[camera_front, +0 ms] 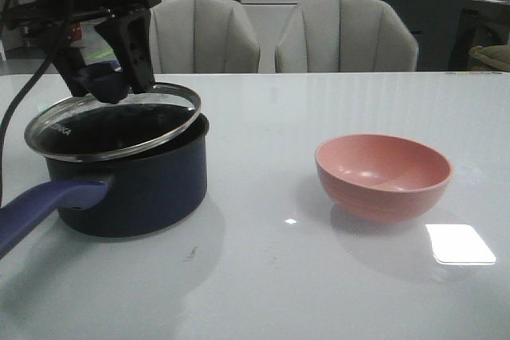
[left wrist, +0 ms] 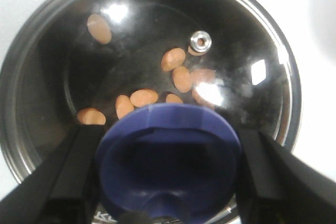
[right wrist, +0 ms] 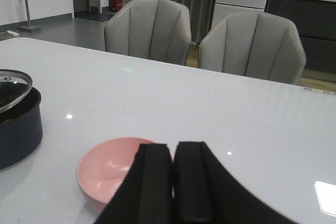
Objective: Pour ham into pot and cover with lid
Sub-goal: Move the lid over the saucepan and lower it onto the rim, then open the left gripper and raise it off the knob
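The dark navy pot stands on the left of the table, its purple-blue handle pointing toward the front left. My left gripper is shut on the lid's purple-blue knob and holds the glass lid tilted, its right edge raised above the pot's rim. Through the glass I see several orange-pink ham chunks inside the pot. My right gripper is shut and empty, back from the near side of the pink bowl. The pot and lid also show in the right wrist view.
The empty pink bowl sits at the right centre of the white table. Two grey chairs stand behind the table's far edge. A bright light patch lies on the table at the front right.
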You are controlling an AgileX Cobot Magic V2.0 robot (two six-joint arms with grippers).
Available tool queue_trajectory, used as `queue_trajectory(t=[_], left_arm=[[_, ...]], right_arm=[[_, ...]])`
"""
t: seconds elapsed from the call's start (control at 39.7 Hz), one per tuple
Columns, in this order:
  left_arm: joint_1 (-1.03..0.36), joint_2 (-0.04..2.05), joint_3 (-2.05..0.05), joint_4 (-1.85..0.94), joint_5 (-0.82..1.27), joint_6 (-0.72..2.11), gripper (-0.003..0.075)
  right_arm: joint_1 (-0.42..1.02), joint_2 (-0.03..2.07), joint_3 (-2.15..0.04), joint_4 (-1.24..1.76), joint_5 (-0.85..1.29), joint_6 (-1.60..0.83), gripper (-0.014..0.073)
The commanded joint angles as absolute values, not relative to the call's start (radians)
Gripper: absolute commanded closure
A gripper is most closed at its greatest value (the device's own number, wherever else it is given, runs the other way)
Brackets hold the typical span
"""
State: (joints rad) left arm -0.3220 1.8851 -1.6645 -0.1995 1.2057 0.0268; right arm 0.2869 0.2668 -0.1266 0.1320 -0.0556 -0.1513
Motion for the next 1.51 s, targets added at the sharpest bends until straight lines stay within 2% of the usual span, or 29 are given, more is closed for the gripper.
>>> queue_trajectory(t=[0.0,0.58,0.83,1.06,1.49], left_arm=[[-0.331,1.839,-1.697,-0.225,1.149,0.025,0.0494],[-0.331,1.873,-1.701,-0.243,1.101,0.025,0.0489],[-0.331,1.875,-1.710,-0.238,1.117,0.025,0.0384],[-0.329,1.875,-1.743,-0.117,1.272,0.025,0.0385],[-0.329,1.888,-1.751,-0.171,1.266,0.025,0.0385]], right_arm=[[0.286,0.274,-0.156,0.124,-0.131,-0.160,0.0445],[0.286,0.274,-0.156,0.124,-0.131,-0.160,0.0445],[0.286,0.274,-0.156,0.124,-0.131,-0.160,0.0445],[0.286,0.274,-0.156,0.124,-0.131,-0.160,0.0445],[0.286,0.274,-0.156,0.124,-0.131,-0.160,0.0445]])
